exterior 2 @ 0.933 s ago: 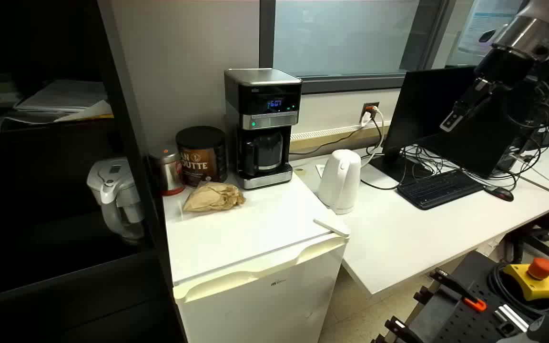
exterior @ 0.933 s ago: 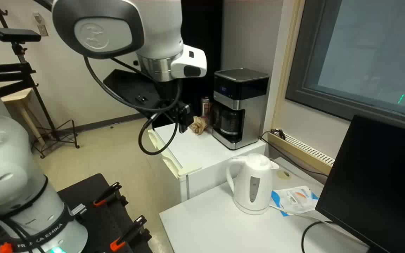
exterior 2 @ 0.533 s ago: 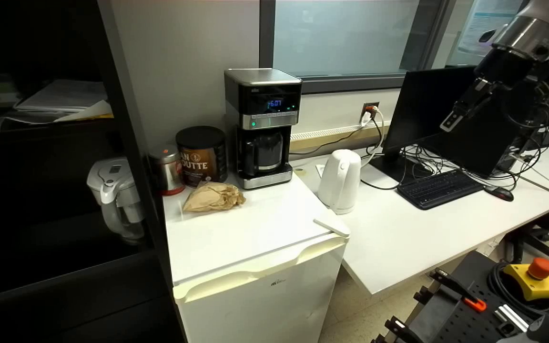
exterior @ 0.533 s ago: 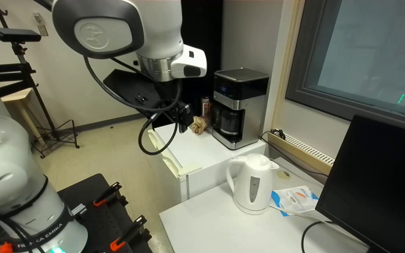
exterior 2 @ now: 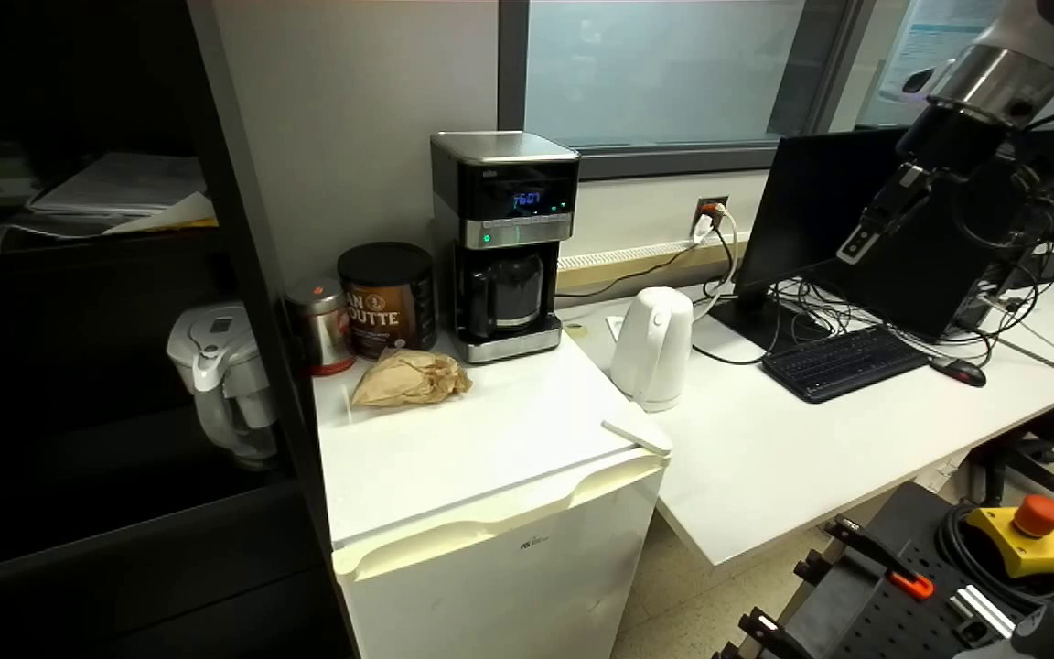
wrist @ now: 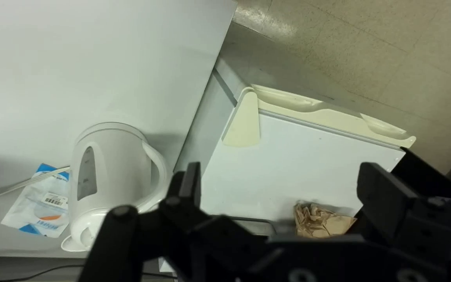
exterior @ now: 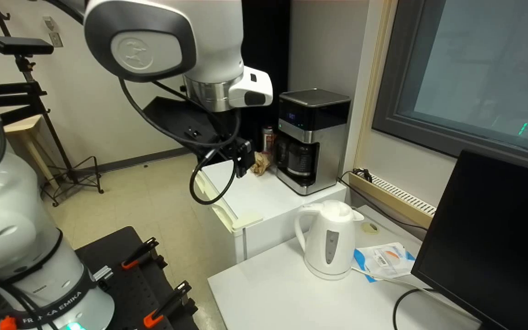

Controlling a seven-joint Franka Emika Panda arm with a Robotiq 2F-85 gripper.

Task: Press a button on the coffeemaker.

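The coffeemaker (exterior: 330,153) is black and silver with a dark glass carafe. It stands upright at the back of the white mini fridge's top. In an exterior view the coffeemaker (exterior 2: 518,236) faces the camera, with a lit blue display (exterior 2: 527,199), green lights and a row of buttons (exterior 2: 518,222) below. In the wrist view only a grey edge of the coffeemaker (wrist: 253,226) shows; the gripper hides the rest. My gripper (wrist: 280,184) is open and empty, fingers wide apart. In both exterior views the gripper (exterior: 245,158) (exterior 2: 856,243) is in the air, apart from the coffeemaker.
A white kettle (exterior: 330,238) stands on the desk (exterior: 264,293) beside the fridge (exterior 2: 490,476). A paper bag (exterior 2: 411,378), coffee can (exterior 2: 390,307) and steel canister (exterior 2: 319,325) are left of the coffeemaker. A monitor (exterior: 493,238) stands on the desk. A black shelf (exterior 2: 79,384) borders the fridge.
The arm and gripper have moved a short way toward the coffeemaker's side of the picture and slightly down in both exterior views. The coffeemaker and kettle have not moved.
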